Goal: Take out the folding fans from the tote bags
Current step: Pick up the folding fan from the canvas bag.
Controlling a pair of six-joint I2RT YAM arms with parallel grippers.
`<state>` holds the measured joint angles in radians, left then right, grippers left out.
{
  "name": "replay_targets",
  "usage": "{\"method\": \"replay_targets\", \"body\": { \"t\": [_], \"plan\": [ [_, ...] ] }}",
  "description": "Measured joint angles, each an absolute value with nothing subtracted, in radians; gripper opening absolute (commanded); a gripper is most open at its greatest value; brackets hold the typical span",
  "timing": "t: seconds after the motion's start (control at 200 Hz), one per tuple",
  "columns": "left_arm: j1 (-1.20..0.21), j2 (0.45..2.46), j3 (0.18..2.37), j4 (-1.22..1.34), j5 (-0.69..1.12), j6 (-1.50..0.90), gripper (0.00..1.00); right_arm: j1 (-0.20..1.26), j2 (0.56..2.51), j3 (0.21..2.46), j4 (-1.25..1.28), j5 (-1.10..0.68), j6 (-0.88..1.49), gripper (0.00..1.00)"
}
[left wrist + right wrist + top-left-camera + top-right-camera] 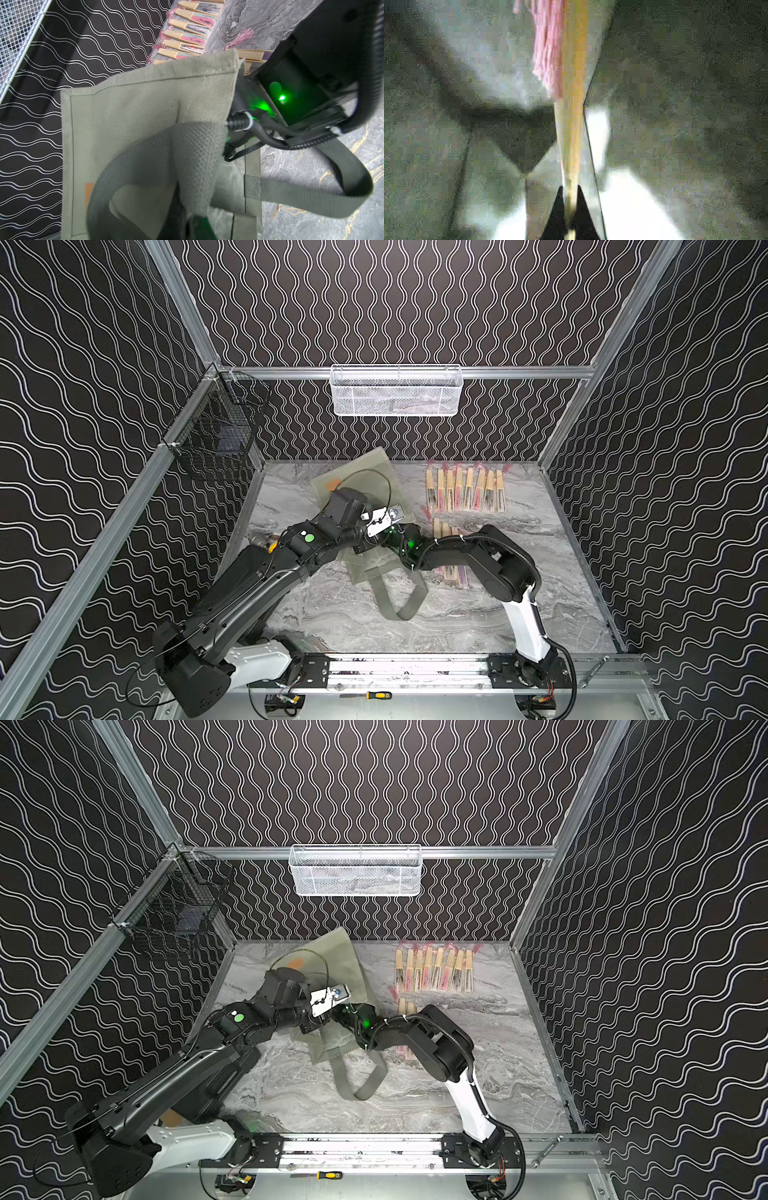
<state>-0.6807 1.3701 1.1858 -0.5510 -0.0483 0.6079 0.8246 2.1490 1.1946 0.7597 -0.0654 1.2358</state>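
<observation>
The grey-green tote bag (370, 477) (340, 957) lies on the marble table, one strap trailing toward the front. In the left wrist view my left gripper (190, 223) is shut on one of the bag's straps, holding it up. My right gripper (569, 189) is inside the bag, out of sight in both top views. It is shut on the end of a light-wood folding fan (574, 104) with a pink tassel (546, 52). Several folding fans (465, 489) (434, 969) (187, 35) lie in a row at the back right. A few more (442, 529) lie partly under my right arm.
A white mesh basket (395, 391) hangs on the back wall. A black wire basket (216, 435) hangs on the left rail. A yellow-handled screwdriver (374, 695) lies on the front frame. Both forearms cross over the bag's mouth.
</observation>
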Motion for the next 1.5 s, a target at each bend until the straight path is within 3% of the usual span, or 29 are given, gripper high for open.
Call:
{"method": "replay_targets", "body": {
  "t": [1.036,1.501],
  "plan": [
    [-0.680,1.382,1.186,-0.542,-0.064,0.607,0.00,0.929,1.769,0.795,0.688,-0.114,0.989,0.00],
    [-0.679,1.382,1.186,-0.555,-0.076,0.607,0.00,1.060,1.572,0.712,0.478,-0.168,0.843,0.00]
  ]
}}
